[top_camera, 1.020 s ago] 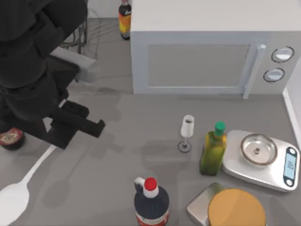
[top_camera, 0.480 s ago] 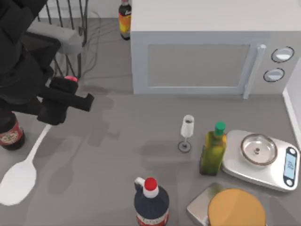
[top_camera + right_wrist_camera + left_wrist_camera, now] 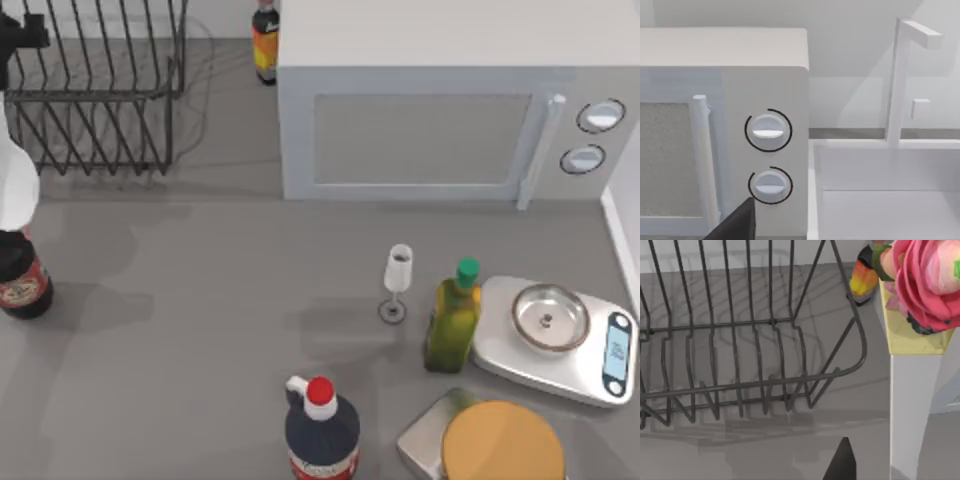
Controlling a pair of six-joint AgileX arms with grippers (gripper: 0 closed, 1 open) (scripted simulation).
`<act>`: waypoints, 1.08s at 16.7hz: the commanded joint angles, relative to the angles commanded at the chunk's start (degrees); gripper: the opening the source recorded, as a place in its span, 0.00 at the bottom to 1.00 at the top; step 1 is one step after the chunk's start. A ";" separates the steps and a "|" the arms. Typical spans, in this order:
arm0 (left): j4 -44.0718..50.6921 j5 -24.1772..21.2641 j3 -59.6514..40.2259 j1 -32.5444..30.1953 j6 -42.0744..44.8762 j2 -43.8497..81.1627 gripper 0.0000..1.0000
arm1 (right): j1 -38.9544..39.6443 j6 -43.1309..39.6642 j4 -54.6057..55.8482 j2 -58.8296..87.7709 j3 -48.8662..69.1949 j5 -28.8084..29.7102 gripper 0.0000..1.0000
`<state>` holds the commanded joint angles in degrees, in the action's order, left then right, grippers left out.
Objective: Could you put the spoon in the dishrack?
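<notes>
At the far left edge of the top view, the left gripper [image 3: 15,35] holds the spoon [image 3: 15,185] above the table, at the dishrack. I judge the jaws to be pinched on the handle, since the spoon hangs free. The left wrist view shows one dark finger [image 3: 842,465] next to the white handle [image 3: 907,415], with the red-and-yellow knob [image 3: 925,280] close to the camera. The spoon's long axis runs along that left edge, with the bowl toward the near side and the knob end toward the rack. The rack lies ahead of the gripper and to its left, so the coming move is probably a short carry over the tines, then a release. The right gripper [image 3: 737,225] is parked facing the microwave's [image 3: 765,75] dials; I cannot tell how it is set.
</notes>
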<state>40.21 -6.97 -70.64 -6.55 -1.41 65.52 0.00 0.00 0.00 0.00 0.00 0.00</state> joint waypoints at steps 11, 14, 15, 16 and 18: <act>-27.28 -4.88 6.84 16.92 2.14 -14.51 0.00 | 0.00 0.00 0.00 0.00 0.00 0.00 1.00; -27.26 -4.75 6.60 16.70 2.22 -14.24 0.00 | 0.00 0.00 0.00 0.00 0.00 0.00 1.00; -27.91 -4.71 6.59 16.62 2.22 -13.60 0.00 | 0.00 0.00 0.00 0.00 0.00 0.00 1.00; -29.16 -4.61 6.60 16.49 2.21 -12.38 0.00 | 0.00 0.00 0.00 0.00 0.00 0.00 1.00; -33.49 -4.26 6.74 16.09 2.18 -8.23 0.00 | 0.00 0.00 0.00 0.00 0.00 0.00 1.00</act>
<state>6.71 -11.23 -63.91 9.55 0.76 57.29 0.00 0.00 0.00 0.00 0.00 0.00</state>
